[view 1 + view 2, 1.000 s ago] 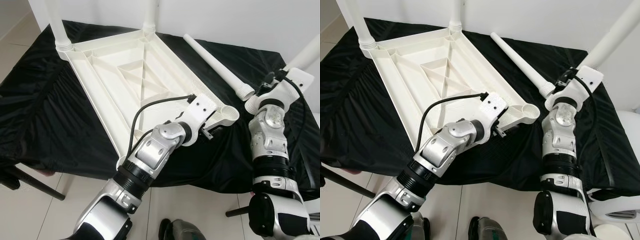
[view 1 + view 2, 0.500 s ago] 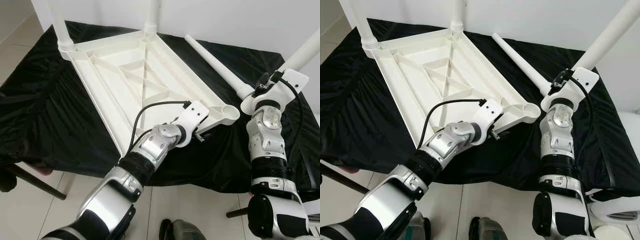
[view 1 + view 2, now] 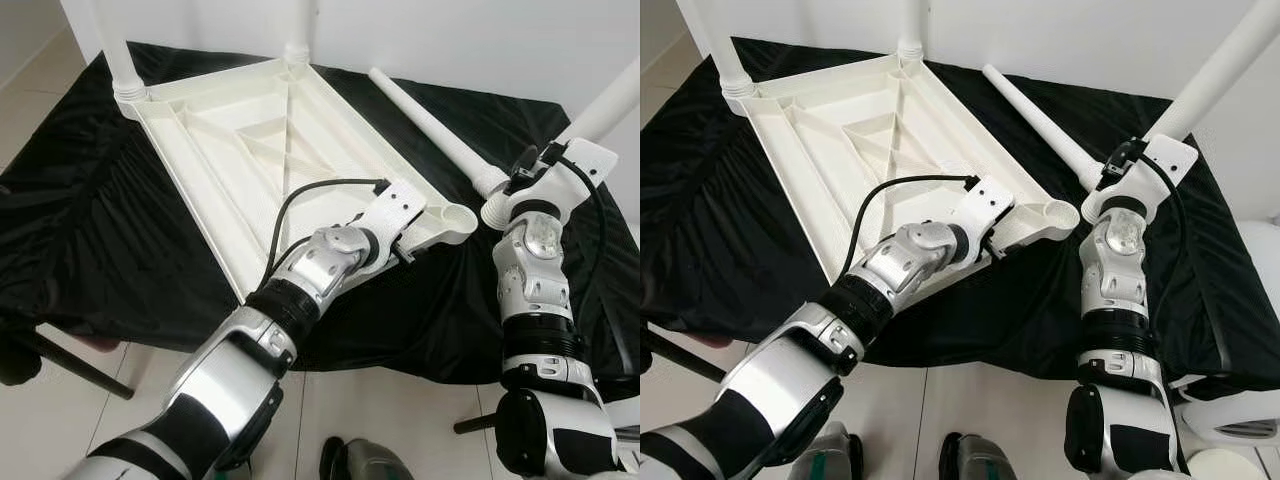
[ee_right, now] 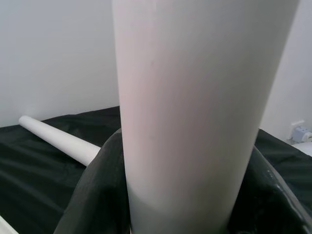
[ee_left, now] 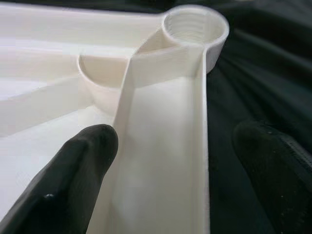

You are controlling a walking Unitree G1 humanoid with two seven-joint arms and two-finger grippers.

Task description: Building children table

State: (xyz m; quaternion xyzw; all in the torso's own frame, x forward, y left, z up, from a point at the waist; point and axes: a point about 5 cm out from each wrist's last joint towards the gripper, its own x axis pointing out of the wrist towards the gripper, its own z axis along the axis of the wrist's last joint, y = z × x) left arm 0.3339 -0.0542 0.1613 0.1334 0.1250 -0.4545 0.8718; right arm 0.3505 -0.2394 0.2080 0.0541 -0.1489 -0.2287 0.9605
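Note:
A white plastic table top [image 3: 250,150] lies upside down on a black cloth. Two white legs [image 3: 120,60] [image 3: 300,35] stand in its far corners. At the near right corner there is an open threaded socket [image 3: 458,218]. My left gripper [image 5: 170,161] is open at that corner, its fingers [image 5: 73,170] on either side of the rim wall just short of the socket. My right gripper [image 4: 178,195] is shut on a third white leg [image 3: 610,105], held tilted with its lower end to the right of the socket. A fourth leg [image 3: 430,125] lies loose on the cloth.
The black cloth [image 3: 80,230] covers a low surface whose near edge drops to a tiled floor [image 3: 380,410]. A dark bar [image 3: 70,365] slants out under the cloth at lower left. A white wall is close behind. A white object [image 3: 1240,400] sits at lower right.
My left gripper has come down and a little forward over the table top's rim. The right arm and its leg have barely moved.

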